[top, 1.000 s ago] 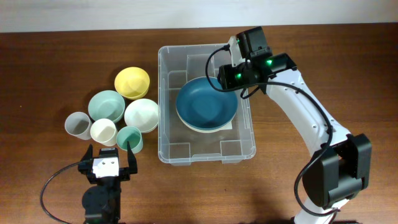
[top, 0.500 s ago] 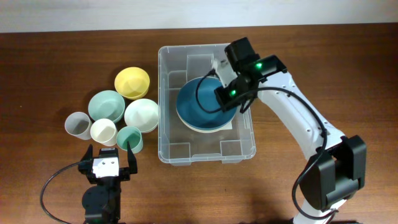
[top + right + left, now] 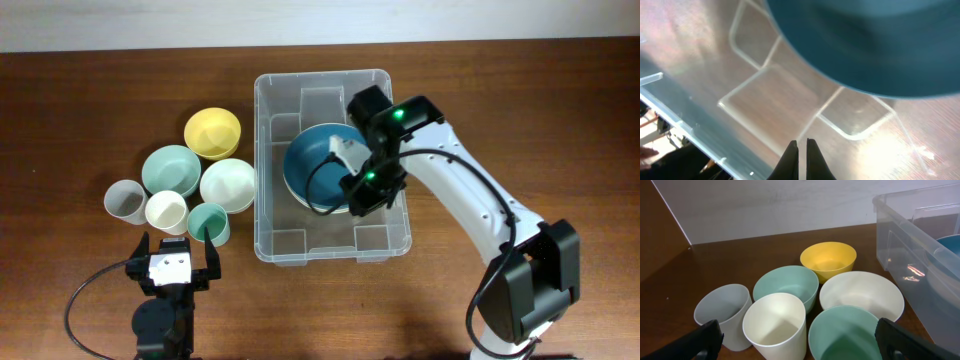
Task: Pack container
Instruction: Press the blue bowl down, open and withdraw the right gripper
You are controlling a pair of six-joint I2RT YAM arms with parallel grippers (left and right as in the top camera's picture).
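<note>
The container (image 3: 262, 150) is a clear plastic bin at the table's middle, also seen at the right of the left wrist view (image 3: 900, 240). A dark blue bowl (image 3: 318, 165) lies inside it, with a pale rim showing under its front edge. My right gripper (image 3: 354, 192) hangs inside the bin by the bowl's front right edge. Its fingers are shut with nothing between them (image 3: 802, 150), pointing at the ribbed bin floor (image 3: 765, 100), the blue bowl (image 3: 865, 45) just beyond. My left gripper (image 3: 176, 248) stands open near the table's front left.
Left of the bin stand a yellow bowl (image 3: 212, 132), a mint bowl (image 3: 171, 169), a white bowl (image 3: 227, 184), a grey cup (image 3: 125, 201), a cream cup (image 3: 166, 211) and a teal cup (image 3: 208, 222). The cream and teal cups are right before the left gripper.
My right gripper has closed from part open and moved from the bin's back right corner forward over the bowl's right side. The left arm has not moved.
</note>
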